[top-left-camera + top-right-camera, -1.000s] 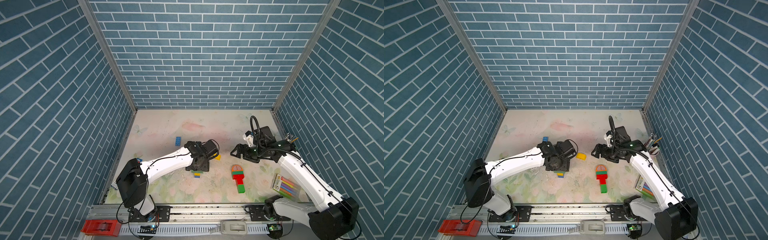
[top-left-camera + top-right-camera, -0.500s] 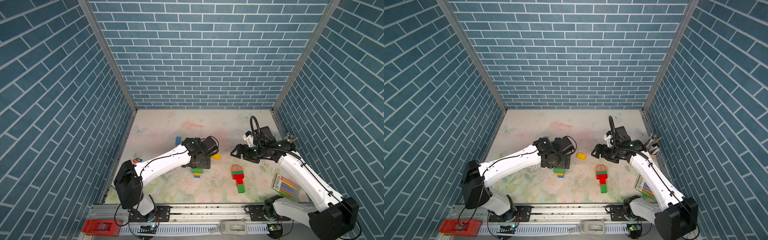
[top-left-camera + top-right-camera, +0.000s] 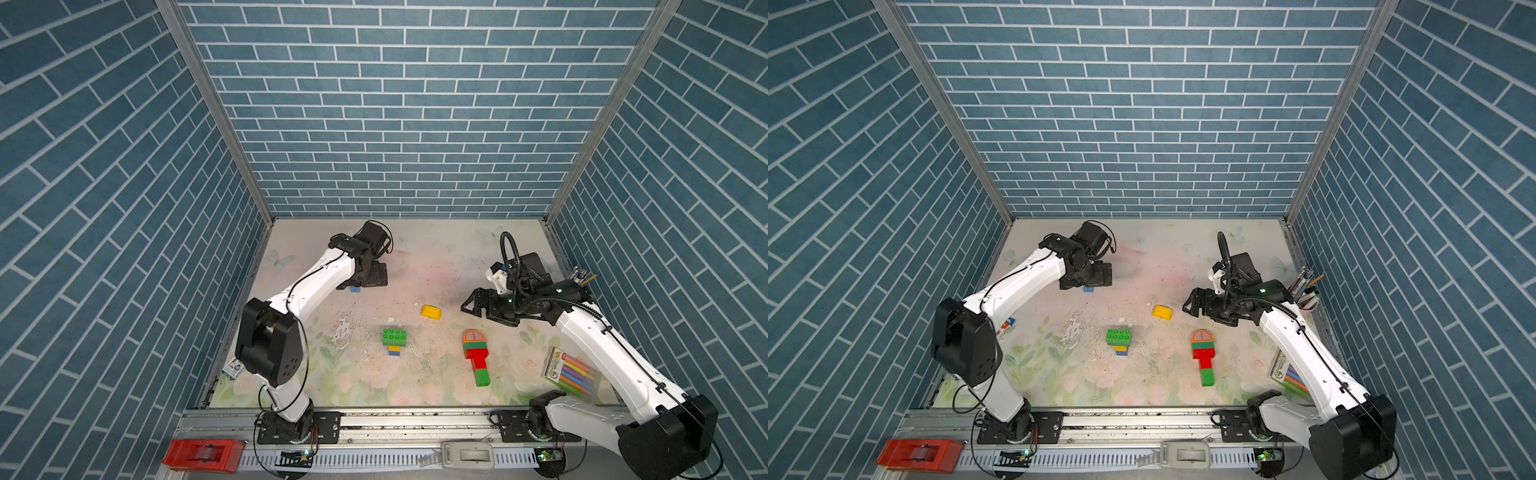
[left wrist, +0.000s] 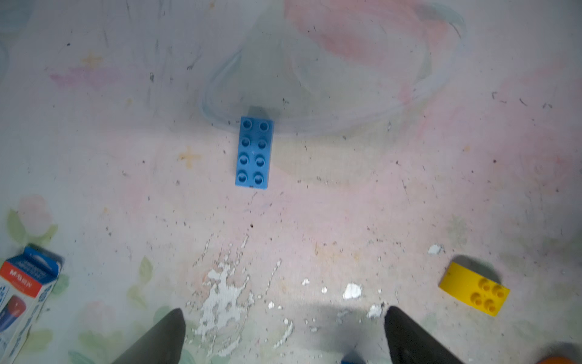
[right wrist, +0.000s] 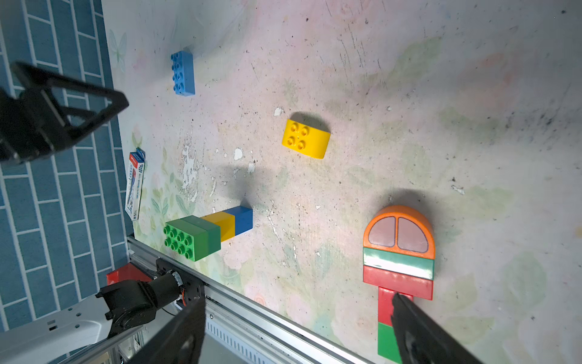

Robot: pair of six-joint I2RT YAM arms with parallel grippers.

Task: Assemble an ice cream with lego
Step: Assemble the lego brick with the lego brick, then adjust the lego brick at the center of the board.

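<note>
- Left gripper [image 4: 285, 331]: jaws spread wide, nothing between them. It hovers over the far part of the table [image 3: 440, 253], with the blue brick [image 4: 254, 153] lying studs-up ahead of the fingertips.
- Right gripper [image 5: 299, 297]: jaws also spread, empty. It hangs near the dome end of the ice cream [image 3: 476, 357], which lies flat (orange dome, green, red, red stem, green foot).
- The green-yellow-blue stack [image 3: 395, 340] stands mid-table, and the yellow round-topped piece [image 3: 430, 311] lies loose between it and the right gripper.
- Risk: the blue brick is low and flat. Fingertips that come down off-centre or skewed would likely shove it along the table rather than pinch it.
- Risk: the stack is tall on a narrow base, so a passing arm could tip it.
- Risk: a low sweep by the right gripper might nudge the ice cream and split its stem joints.
- Risk: the two arms could crowd each other if both go for the yellow piece.
</note>
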